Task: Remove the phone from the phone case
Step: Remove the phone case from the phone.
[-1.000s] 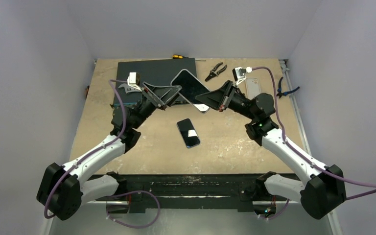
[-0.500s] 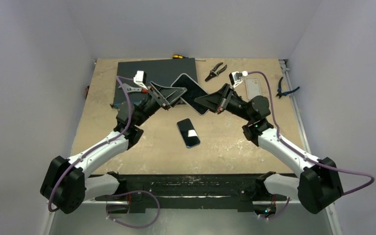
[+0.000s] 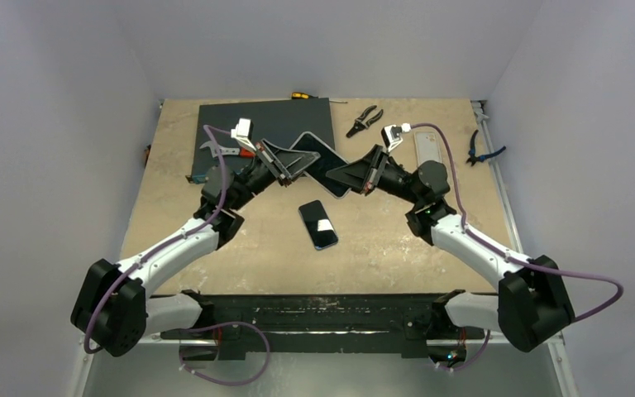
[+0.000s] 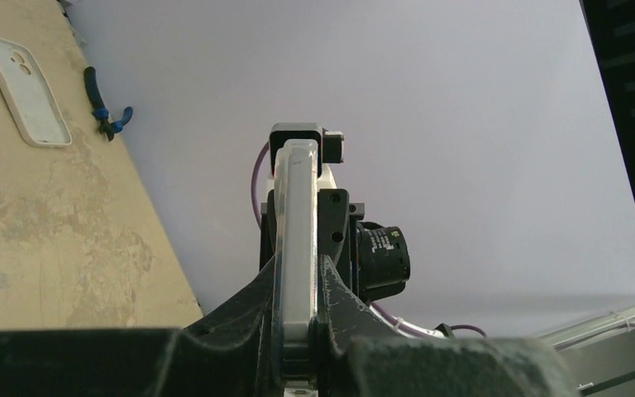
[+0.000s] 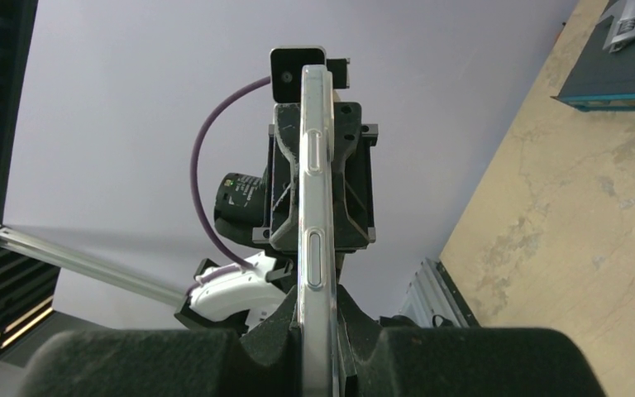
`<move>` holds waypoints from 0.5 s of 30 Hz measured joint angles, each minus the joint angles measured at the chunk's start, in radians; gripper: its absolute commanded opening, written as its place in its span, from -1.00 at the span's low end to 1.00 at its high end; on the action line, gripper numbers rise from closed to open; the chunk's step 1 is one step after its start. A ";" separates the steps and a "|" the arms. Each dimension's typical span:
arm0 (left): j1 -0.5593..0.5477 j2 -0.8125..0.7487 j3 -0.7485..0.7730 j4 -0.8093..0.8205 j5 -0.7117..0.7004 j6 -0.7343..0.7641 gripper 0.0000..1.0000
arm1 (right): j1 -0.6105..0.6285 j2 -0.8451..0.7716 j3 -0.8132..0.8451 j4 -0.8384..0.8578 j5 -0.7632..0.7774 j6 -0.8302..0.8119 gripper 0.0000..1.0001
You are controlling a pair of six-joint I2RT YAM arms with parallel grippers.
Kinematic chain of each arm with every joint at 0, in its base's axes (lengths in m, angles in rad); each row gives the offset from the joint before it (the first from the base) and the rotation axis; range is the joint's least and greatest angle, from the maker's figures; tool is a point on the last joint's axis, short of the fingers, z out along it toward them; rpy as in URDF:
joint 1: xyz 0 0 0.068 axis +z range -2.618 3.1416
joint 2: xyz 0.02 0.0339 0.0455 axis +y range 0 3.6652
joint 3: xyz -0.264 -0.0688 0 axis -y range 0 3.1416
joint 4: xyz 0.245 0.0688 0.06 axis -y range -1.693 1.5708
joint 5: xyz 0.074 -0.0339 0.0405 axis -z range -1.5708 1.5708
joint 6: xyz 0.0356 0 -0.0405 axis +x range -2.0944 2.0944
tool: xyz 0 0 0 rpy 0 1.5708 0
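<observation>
Found the phone (image 3: 318,157) seated in the phone case (image 4: 296,215), raised clear of the table (image 3: 397,240) over its middle-back. Noted the left claw (image 3: 296,161) closed tight on one end of the case rim, and the right claw (image 3: 339,174) gripping the opposite end along the button edge. Judged as a two-ended hold, presumably to brace one side while flexing the case off the other. Saw no separation yet.

Recorded directly below, flat on the table and apart from the lift, a second dark handset (image 3: 318,224). Recorded farther off an empty white case (image 3: 427,147), pliers (image 3: 365,120), blue-handled cutters (image 3: 481,150), a screwdriver (image 3: 300,95) and a dark mat (image 3: 248,120). Found nothing obstructing the claws. Flagged the handset underneath as the one hazard on a drop.
</observation>
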State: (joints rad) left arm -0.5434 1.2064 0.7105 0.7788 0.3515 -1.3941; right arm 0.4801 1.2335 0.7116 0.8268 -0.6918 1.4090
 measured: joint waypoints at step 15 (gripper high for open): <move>-0.002 -0.031 -0.007 -0.105 -0.115 -0.099 -1.00 | 0.018 -0.129 0.000 -0.151 0.013 -0.269 0.38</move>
State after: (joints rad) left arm -0.5453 1.1759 0.7036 0.6743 0.2367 -1.4933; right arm 0.4984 1.1049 0.7120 0.6754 -0.6785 1.1397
